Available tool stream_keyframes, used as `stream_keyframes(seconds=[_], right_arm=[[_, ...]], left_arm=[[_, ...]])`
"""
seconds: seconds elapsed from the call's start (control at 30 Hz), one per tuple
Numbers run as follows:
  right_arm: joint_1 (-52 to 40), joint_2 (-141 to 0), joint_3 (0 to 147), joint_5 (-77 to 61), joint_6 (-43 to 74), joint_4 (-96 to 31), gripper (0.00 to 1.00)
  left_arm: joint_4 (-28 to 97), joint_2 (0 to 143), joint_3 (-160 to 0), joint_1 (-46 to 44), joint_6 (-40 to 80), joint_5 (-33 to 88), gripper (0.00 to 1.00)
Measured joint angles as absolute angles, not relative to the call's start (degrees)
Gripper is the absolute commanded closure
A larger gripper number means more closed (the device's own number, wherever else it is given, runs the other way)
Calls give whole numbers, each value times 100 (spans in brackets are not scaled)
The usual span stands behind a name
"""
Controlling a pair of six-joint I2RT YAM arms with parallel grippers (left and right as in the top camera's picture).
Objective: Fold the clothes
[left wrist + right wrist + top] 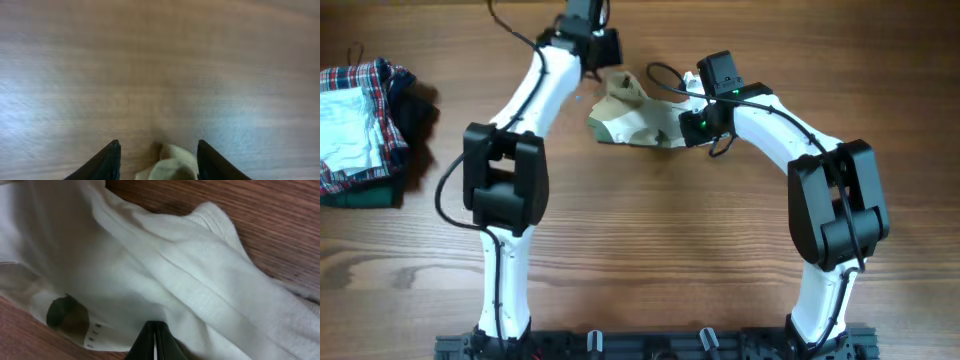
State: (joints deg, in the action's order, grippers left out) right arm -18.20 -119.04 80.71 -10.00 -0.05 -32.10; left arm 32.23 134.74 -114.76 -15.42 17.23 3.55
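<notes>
**Progress.** The garment (638, 118) lies in a crumpled, uneven heap at the far middle of the table (650, 230), between the two arms. No flat spread, straight crease or squared edge is visible. I judge the folding barely begun: flattening and every fold are left to do. A stack of clothes (360, 120) sits at the left edge, well apart from the garment. It shows red-and-blue plaid around a white piece, with dark green cloth underneath.

**Grippers.** The left gripper (159, 146) is at the far-left end of the garment. Its jaws stand moderately apart with a lump of tan cloth between them, and nothing shows it being clamped. The right gripper (155, 332) is at the garment's right end. Its jaws are closed tip to tip on the white fabric and appear to pinch it.

**Materials and shapes.**
- The garment is a soft, thin knit, cream-white with fine ribbing, and it drapes in long loose folds.
- A thicker ribbed band (212, 217) finishes one edge.
- The far part has tan panels, and an olive trim (604, 131) runs along the near-left edge.
- The white cloth carries a dark round print (64, 314) with small letters beside it, too small to read.
- The table is brown wood with plain grain, hard and smooth, with a light sheen
</notes>
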Motion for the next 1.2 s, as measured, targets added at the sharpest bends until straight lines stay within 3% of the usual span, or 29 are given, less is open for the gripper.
stream_keyframes(seconds=[0.07,0.23,0.37,0.53,0.73,0.93,1.03,1.2], right_arm=[[-1820,-11904,8073,-1002,-1,-3203,96],[-1820,-11904,8073,-1000,228,-3109,96],[-1820,-11904,8073,-1000,357,-3085,96],[-1820,-11904,8071,-915,386,-3103,96],[-1688,-11904,8073,-246,386,-3479,96],[-725,-11907,8071,102,384,-3721,96],[-720,-11907,8071,150,349,-3806,96],[-744,-11559,8073,-303,333,-3876,96]], left_arm=[[3719,13454,-11701,-1520,1721,355,96],[5024,13421,-11636,-1997,1704,360,96],[5054,13587,-11463,-2421,1706,425,93],[5013,13920,-11469,-2292,1837,631,82],[4982,13931,-11472,-2180,1839,845,82],[4976,13941,-11472,-2093,1835,880,81],[4980,13941,-11504,-2093,1835,738,80],[5024,13806,-11533,-1975,1833,364,66]])
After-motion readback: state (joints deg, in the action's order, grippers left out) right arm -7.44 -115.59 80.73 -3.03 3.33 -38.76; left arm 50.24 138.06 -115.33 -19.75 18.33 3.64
